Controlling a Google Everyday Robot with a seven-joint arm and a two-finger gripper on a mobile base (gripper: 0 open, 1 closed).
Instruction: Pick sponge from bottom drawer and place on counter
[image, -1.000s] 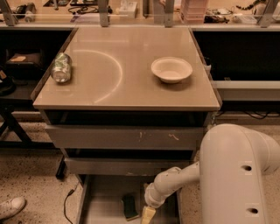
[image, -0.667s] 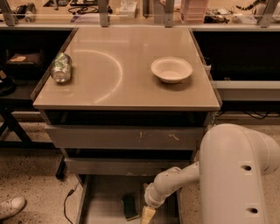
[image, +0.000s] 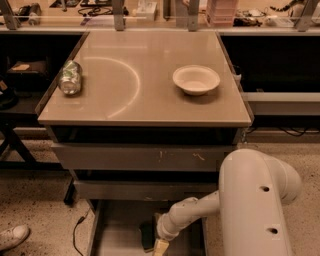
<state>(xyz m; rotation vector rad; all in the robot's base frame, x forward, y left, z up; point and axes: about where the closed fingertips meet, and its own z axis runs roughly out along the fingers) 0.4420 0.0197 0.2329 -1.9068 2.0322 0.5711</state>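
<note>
Change is slight: against the views of a second ago, the arm has moved left and lower in the bottom drawer (image: 117, 227), and the gripper (image: 161, 246) hangs over the drawer's floor near its front, cut by the lower edge of view. Whether it is open or closed cannot be told. The sponge (image: 146, 234) lies dark on the drawer floor just beside the gripper, seemingly not lifted. Above the drawer, the bench (image: 150, 102) carries a white bowl (image: 196, 79) and a crushed can (image: 70, 77). The gripper is still nearing the sponge; lifting and placing remain.
</note>
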